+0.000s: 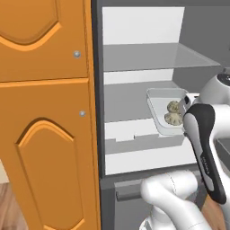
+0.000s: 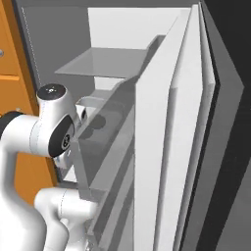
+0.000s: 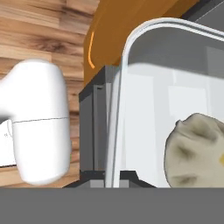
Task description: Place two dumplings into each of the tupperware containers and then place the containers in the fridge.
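Dumplings point(image 3: 197, 151) at four o'clock fill the hand view inside the pale container point(image 1: 164, 112), apparently gripped at its rim by the clenched tool above the fridge point(image 1: 134, 96) shelf; next, carry it further into the fridge.

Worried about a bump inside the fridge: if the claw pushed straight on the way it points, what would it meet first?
Most likely the see-through tupperware container it seems clamped on, then the fridge shelf below; depth past that is unclear.

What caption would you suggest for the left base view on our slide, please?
The see-through tupperware container, holding two dumplings, is held by the gripper at the open fridge's middle shelf.
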### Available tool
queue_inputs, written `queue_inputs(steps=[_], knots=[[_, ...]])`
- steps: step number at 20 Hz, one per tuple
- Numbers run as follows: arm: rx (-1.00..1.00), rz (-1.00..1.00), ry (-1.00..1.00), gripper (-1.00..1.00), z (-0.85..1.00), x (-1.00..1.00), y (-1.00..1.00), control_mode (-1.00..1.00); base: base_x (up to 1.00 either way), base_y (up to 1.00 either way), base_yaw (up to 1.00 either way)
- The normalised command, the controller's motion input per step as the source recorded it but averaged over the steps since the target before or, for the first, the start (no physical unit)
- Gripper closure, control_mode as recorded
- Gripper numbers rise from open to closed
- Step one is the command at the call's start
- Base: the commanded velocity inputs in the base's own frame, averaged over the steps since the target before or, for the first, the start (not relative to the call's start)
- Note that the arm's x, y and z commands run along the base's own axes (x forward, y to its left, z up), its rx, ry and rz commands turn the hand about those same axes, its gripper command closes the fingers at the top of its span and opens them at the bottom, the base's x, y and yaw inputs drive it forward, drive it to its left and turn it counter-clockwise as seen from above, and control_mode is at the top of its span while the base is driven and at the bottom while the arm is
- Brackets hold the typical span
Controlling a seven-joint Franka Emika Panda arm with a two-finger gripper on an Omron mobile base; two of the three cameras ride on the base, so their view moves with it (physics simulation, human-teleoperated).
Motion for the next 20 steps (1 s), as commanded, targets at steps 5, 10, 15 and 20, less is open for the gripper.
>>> queue_inputs(steps=[5,10,15,20], knots=[[0.00,0.00,0.00,1.00,0.00,0.00,0.00,1.00,0.51,-0.08,0.00],[0.00,0.00,0.00,1.00,0.00,0.00,0.00,1.00,0.40,-0.13,0.00],[0.00,0.00,-0.01,1.00,-0.08,0.07,-0.03,-1.00,0.32,-0.10,0.00],[0.00,0.00,-0.10,1.00,-0.63,0.45,-0.10,-1.00,0.00,0.00,0.00]])
